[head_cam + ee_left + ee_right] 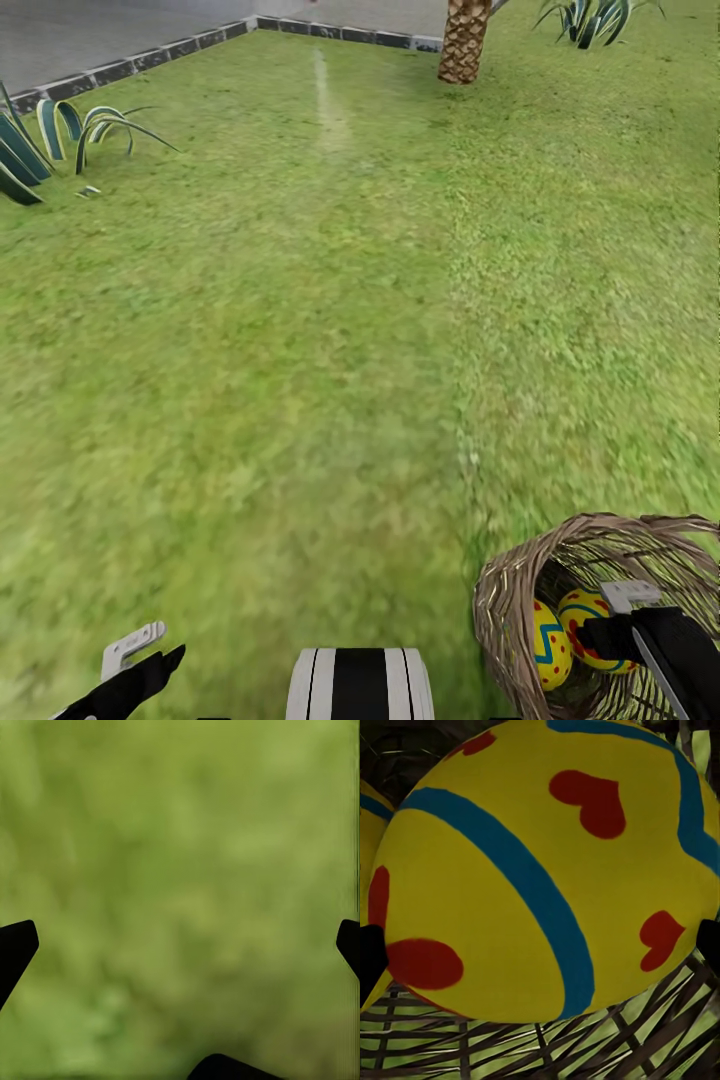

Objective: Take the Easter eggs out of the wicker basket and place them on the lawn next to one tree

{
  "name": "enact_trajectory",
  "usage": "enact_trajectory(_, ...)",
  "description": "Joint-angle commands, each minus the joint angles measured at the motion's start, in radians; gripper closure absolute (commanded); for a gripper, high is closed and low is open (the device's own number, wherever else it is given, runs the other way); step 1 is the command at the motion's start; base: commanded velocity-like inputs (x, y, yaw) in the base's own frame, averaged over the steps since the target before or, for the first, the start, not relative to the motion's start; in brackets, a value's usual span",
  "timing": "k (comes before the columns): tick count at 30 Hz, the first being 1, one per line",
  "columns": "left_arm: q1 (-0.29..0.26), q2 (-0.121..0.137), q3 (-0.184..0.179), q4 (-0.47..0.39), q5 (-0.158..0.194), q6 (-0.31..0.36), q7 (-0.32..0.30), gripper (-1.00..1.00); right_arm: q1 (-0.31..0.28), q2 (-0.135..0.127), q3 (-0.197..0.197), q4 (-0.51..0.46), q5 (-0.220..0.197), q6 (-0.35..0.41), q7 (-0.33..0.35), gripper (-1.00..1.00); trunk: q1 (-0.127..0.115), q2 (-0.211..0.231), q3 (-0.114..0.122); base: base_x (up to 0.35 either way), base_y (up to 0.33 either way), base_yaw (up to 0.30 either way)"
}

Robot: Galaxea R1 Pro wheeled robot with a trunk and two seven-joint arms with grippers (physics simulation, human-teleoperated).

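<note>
R gripper (640, 640), black w/ a white bracket, sits down inside the mouth of the round brown open-weave wicker basket (520, 610) at the head view's lower right. In the right wrist view its dark fingertips (370, 956) show at both edges, spread wide on either side of a big yellow egg w/ blue band and red heart marks (547, 870); contact can't be told, so no clear grip. A second yellow egg (369, 810) peeks just beside the first one, wicker weave under both. Head view: two yellow eggs in the basket, one w/ blue zigzag (550, 645), one w/ blue ring (585, 615) partly behind the gripper.

L gripper (135, 665) hangs low near the bottom left over bright green mottled lawn (300, 350); in the left wrist view fingertips (16, 945) wide apart, nothing between, blurred grass beyond.

Farther out: scaly brown palm trunk (465, 40), spiky striped plants (60, 140), grey paving w/ dark kerb (100, 40).
</note>
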Motion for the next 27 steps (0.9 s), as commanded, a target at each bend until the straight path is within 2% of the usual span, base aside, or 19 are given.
enact_trajectory(1, 0.0, 0.0, 0.002, -0.001, 0.005, 0.006, -0.003, -1.0, 0.0, 0.0, -0.001, -0.001, 0.009, 0.004, 0.005, 1.0, -0.001, 0.0, 0.003, 0.0, 0.0, 0.0)
enact_trajectory(6, 0.0, 0.0, 0.003, -0.001, 0.005, 0.005, -0.003, -1.0, 0.0, 0.003, 0.002, -0.001, 0.009, 0.004, 0.005, 1.0, -0.003, 0.001, 0.023, 0.0, 0.0, 0.0)
enact_trajectory(11, -0.001, 0.001, 0.004, -0.002, 0.005, 0.005, -0.003, -1.0, 0.0, 0.009, 0.002, 0.0, 0.009, 0.004, 0.005, 1.0, -0.005, 0.002, 0.042, -0.237, 0.0, 0.0)
enact_trajectory(17, -0.001, 0.0, 0.004, -0.003, 0.005, 0.005, -0.003, -1.0, 0.0, 0.01, 0.004, 0.003, 0.009, 0.004, 0.004, 1.0, -0.008, 0.004, 0.065, -0.03, 0.0, 0.0)
enact_trajectory(20, 0.0, -0.001, 0.004, -0.005, 0.005, 0.005, -0.003, -1.0, 0.0, 0.011, 0.023, 0.003, 0.009, 0.004, 0.004, 1.0, -0.009, 0.004, 0.077, 0.0, 0.0, 0.0)
enact_trajectory(27, -0.001, -0.001, 0.003, -0.006, 0.005, 0.005, -0.003, -1.0, 0.0, 0.012, 0.035, 0.007, 0.009, 0.003, 0.002, 1.0, -0.012, 0.006, 0.104, -0.105, 0.0, 0.0)
